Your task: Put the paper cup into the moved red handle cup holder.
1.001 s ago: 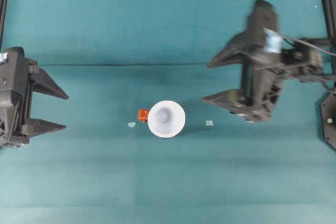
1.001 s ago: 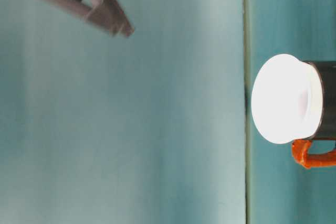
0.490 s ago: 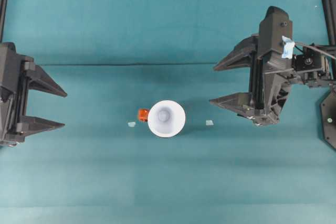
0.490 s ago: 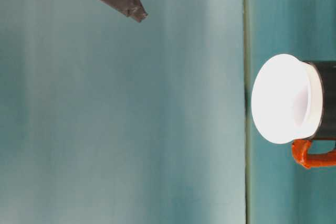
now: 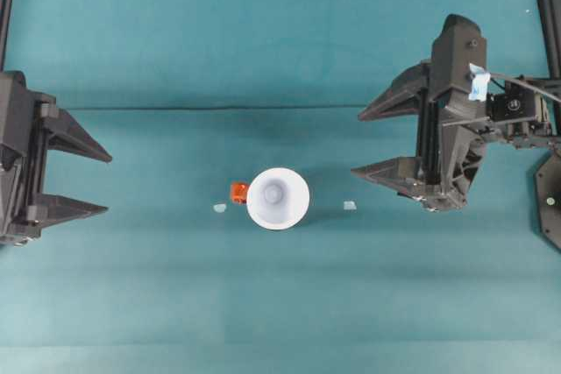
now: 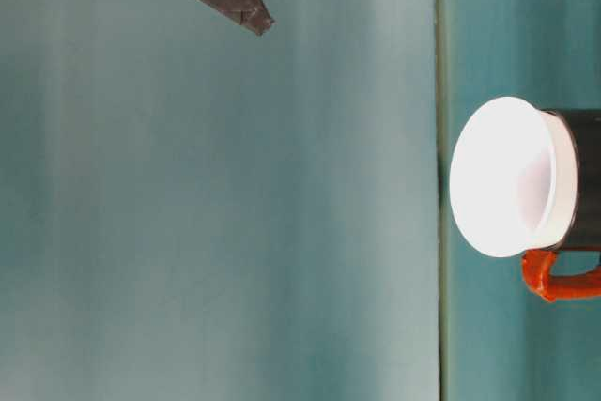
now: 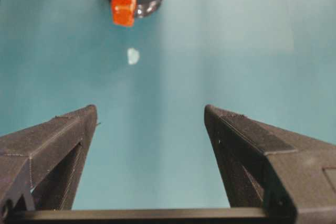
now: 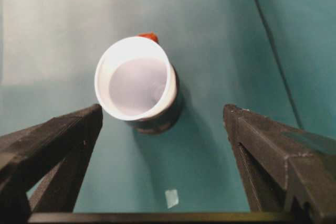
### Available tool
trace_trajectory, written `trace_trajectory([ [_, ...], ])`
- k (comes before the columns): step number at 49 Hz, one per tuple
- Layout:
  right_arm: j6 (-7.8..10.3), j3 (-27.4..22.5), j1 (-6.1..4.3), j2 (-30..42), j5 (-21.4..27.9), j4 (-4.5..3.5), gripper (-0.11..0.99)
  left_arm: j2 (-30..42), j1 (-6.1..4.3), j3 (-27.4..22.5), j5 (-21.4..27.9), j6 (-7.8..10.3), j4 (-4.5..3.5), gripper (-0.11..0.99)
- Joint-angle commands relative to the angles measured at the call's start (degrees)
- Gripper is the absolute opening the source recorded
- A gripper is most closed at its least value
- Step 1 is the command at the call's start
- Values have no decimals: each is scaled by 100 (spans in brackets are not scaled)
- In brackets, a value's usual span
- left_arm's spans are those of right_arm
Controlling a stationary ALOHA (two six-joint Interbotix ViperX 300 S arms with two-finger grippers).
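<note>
Task apparently finished: paper cup [image 5: 278,199] seated in red handle cup holder [image 8: 157,121]; left gripper [image 5: 92,183] and right gripper [image 5: 372,142] spread apart, empty. Next: nothing but staying clear.

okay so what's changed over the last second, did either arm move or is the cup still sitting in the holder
The right gripper, open and empty, has drawn back toward the right edge of the overhead view and settled there. The left gripper, also open, rose slightly. Nothing was grabbed or released. The paper cup still sits in the black holder, red handle pointing the same way.
</note>
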Motion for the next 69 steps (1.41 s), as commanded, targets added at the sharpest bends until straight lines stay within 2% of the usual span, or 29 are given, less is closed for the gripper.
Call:
trace_trajectory([
  [1,44,-62,9,-35,-62,9,83,18,-9,-132,-26,-9,9,90],
  [69,53,-9,9,-26,-88,26,83,44,-9,-35,-26,-26,18,90],
])
